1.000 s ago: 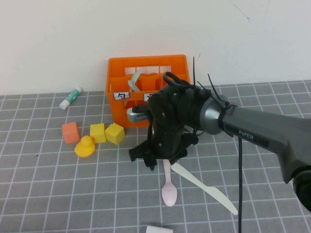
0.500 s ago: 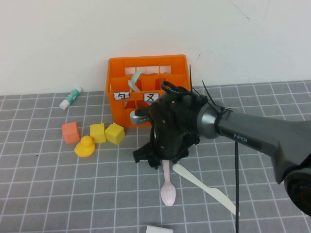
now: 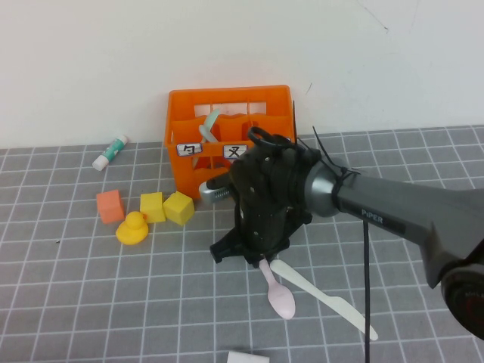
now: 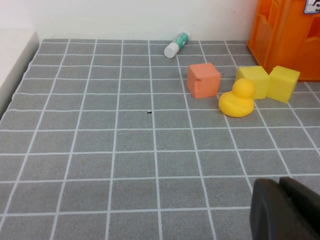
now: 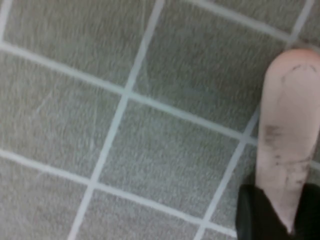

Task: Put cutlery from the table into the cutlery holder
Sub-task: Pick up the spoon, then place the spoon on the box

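The pale pink spoon (image 3: 281, 299) lies on the grey gridded table (image 3: 76, 287), its handle under my right gripper (image 3: 261, 261). In the right wrist view the black fingers (image 5: 250, 212) close on the spoon (image 5: 285, 150) at its handle. The cream-white knife (image 3: 325, 299) lies just right of the spoon. The orange cutlery holder (image 3: 227, 102) stands behind the right arm, with the mint-green spoon (image 3: 208, 125) upright in it. The fork is not visible. My left gripper (image 4: 285, 210) is shut and empty, well above the table near its left side.
A white-and-green tube (image 3: 110, 152) lies at the back left. An orange cube (image 3: 110, 206), two yellow cubes (image 3: 152, 206) (image 3: 179, 208) and a yellow duck (image 3: 133, 228) sit left of the holder. A white object (image 3: 248, 356) shows at the front edge.
The right gripper has lowered slightly onto the spoon's handle, and the spoon has swung so that its bowl now points to the front right.
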Controlling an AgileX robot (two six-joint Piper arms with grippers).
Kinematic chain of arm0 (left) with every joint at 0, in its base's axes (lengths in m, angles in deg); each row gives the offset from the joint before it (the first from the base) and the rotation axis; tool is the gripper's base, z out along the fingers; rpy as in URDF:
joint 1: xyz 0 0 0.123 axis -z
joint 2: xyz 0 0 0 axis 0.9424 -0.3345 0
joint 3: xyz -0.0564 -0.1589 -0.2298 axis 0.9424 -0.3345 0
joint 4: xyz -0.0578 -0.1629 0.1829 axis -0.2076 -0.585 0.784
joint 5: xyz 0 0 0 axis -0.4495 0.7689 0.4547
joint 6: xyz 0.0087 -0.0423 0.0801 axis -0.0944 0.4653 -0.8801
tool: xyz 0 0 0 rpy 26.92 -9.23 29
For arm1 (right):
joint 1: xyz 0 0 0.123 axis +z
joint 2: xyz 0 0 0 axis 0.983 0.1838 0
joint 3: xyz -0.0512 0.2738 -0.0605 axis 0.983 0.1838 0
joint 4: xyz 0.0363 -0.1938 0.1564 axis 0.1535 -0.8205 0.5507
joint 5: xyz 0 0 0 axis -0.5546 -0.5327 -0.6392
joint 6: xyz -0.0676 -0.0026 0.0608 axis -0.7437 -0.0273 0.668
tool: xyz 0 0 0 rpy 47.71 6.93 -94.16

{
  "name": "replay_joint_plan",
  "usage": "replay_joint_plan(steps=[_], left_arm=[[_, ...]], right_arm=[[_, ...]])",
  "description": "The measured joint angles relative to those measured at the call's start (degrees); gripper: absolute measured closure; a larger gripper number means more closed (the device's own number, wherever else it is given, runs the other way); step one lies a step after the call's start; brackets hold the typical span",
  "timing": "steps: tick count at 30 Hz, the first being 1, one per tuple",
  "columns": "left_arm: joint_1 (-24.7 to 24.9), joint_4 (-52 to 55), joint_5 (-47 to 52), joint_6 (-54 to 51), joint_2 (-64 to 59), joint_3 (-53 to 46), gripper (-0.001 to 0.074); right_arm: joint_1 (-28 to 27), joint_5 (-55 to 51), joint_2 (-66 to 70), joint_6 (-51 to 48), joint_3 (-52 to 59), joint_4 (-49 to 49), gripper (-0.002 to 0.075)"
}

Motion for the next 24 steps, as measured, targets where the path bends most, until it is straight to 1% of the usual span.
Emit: replay_joint_plan(steps=[10, 13, 17, 21, 24], left_arm=[[0.0, 0.0, 0.0, 0.0, 0.0, 0.0, 0.0736], [0.0, 0.0, 0.0, 0.0, 0.0, 0.0, 0.0736], [0.0, 0.0, 0.0, 0.0, 0.0, 0.0, 0.0736], [0.0, 0.0, 0.0, 0.0, 0.0, 0.0, 0.0736], [0.0, 0.0, 0.0, 0.0, 0.0, 0.0, 0.0736]], right_arm=[[1.2, -0.69, -2.76, -5.25, 0.26, 0.75, 0.0572], [1.32, 2.57, -6.55, -5.88, 2.26, 0.89, 0.0572], [1.32, 12.28, -13.29, -6.16, 9.72, 1.13, 0.0572], [1.32, 27.79, -20.61, -6.54, 21.22, 2.52, 0.0572], [1.32, 41.87, -25.33, -6.65, 29.28, 3.5, 0.0572]])
